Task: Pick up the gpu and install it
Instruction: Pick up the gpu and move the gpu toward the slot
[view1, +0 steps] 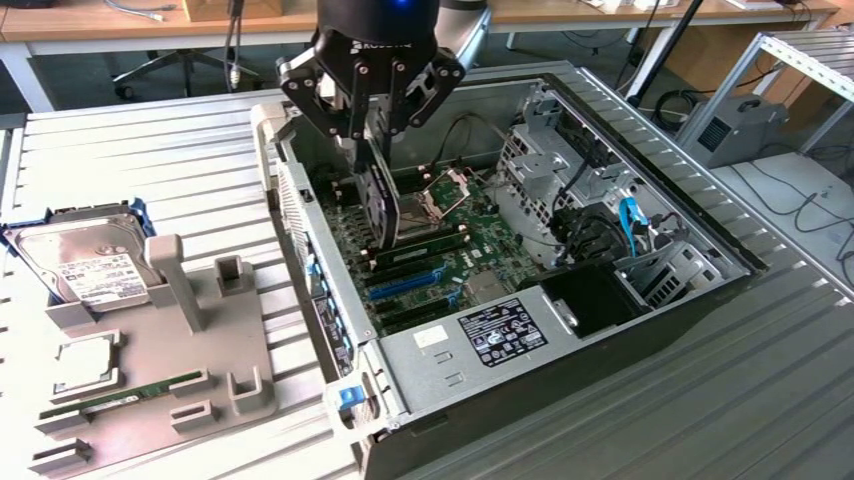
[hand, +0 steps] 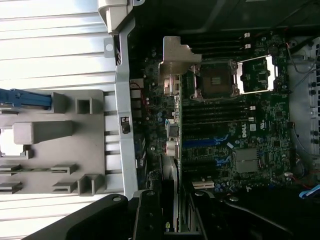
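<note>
Right now the gripper hangs over the open computer case, its black fingers closed on the top edge of the gpu. The card stands upright on its edge inside the case, lowered in close to the case's slotted rear wall and still well above the green motherboard on the case floor. It sits beside the open CPU socket, over the rows of expansion slots. Its bottom edge has not met a slot and is still well clear of it. In the wrist view the gripper looks straight down along the gpu, whose silver bracket end runs close beside the rear wall of the case, with the motherboard spread out underneath. Outside the case, on the exterior view's left, a grey fixture lies on the ribbed metal counter, holding a hard drive and a RAM stick.
</note>
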